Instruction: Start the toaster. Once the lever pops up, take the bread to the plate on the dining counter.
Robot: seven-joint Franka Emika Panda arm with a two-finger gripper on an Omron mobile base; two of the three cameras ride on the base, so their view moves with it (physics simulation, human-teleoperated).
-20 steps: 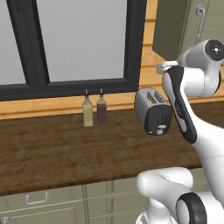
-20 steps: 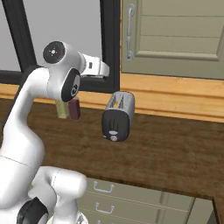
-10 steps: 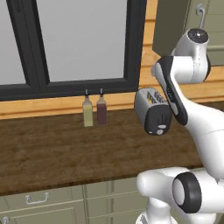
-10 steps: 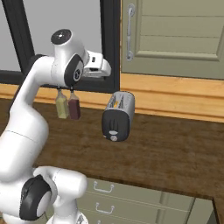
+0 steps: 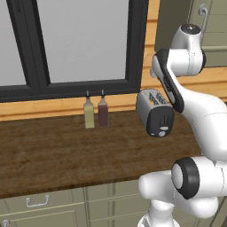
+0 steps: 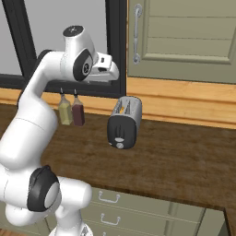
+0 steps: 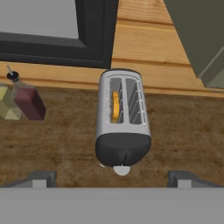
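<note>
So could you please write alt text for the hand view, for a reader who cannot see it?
Seen from above, a silver toaster stands on a dark wood worktop, its black end panel nearest the camera and a slice of bread in its left slot. The open gripper hovers above it. Two bottles stand at the left, below a dark window frame.

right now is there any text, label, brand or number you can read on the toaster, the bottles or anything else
None: no readable text anywhere.
toaster: black end panel carries only plain grey buttons, no lettering or numbers visible.
two bottles: no labels or print visible.
cabinet door and drawers: plain, no signs.
</note>
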